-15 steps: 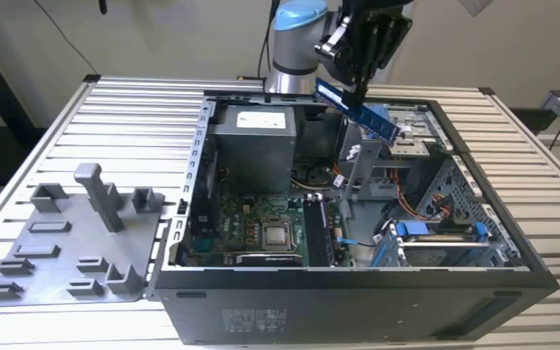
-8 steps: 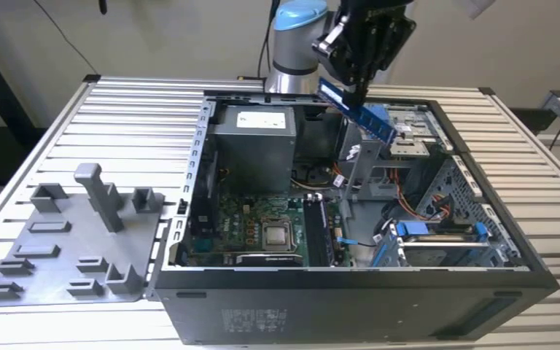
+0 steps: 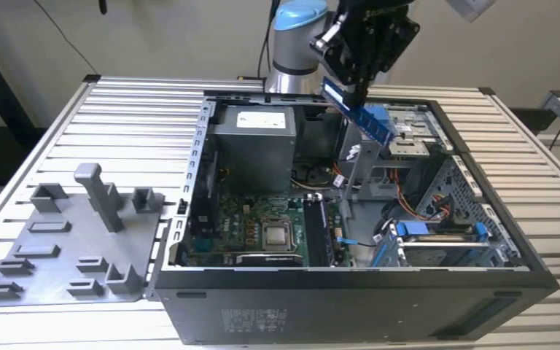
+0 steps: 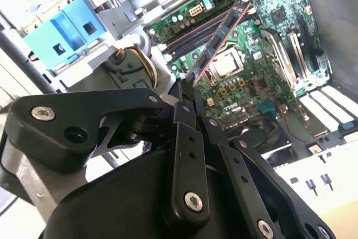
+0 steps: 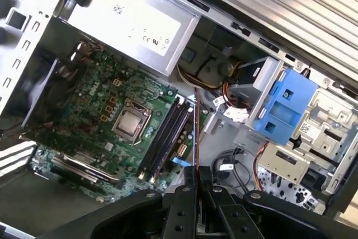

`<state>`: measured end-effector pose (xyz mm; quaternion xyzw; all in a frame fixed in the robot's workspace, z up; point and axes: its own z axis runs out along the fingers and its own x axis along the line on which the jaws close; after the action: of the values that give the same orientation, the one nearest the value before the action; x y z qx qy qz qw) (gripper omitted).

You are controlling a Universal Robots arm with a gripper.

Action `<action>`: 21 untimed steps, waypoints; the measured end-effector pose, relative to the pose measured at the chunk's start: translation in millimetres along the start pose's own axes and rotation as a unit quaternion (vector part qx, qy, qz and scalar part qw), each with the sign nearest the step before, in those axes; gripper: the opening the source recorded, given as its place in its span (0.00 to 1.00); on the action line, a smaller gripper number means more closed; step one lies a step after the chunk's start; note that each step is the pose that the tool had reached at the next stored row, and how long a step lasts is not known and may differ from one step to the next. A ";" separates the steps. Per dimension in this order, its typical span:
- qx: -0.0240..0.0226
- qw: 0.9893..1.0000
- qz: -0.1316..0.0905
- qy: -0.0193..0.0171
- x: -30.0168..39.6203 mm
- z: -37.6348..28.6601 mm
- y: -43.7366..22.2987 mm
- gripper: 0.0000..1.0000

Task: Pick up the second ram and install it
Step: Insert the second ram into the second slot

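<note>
A pale slatted table [image 3: 114,109] was seen in the exterior view. An open computer case [image 3: 358,306] was set on it from the centre towards 5 o'clock. A grey plastic tray [image 3: 66,248] was laid at 8 o'clock, just beside the case.

- The arm [image 3: 290,69] stands behind the computer case [image 3: 358,306] in the exterior view, its upper joint capped in light blue.
- The wrist leans forward over the case's back rim.
- The black gripper [image 3: 351,93] hangs above the case's open inside, pointing down into it at a slight tilt.
- Its fingers [image 4: 182,138] are clamped together on the middle of the memory stick [image 3: 370,120].
- The stick slants down across the fingertips towards the inside of the case.
</note>
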<state>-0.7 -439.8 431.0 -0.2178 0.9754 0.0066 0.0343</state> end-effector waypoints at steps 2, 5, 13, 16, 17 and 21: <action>0.001 1.000 0.012 0.000 0.0 0.0 0.0 0.13; 0.002 1.000 0.031 0.000 0.0 0.1 0.0 0.13; 0.006 0.997 0.080 0.000 0.0 0.4 0.0 0.13; 0.007 0.995 0.098 0.001 0.1 0.5 0.0 0.13; 0.007 0.995 0.104 0.001 0.1 0.6 0.0 0.13; 0.009 0.992 0.127 0.001 0.1 0.7 0.0 0.13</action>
<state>-0.7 -439.8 430.2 -0.0917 0.9952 0.0022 0.0344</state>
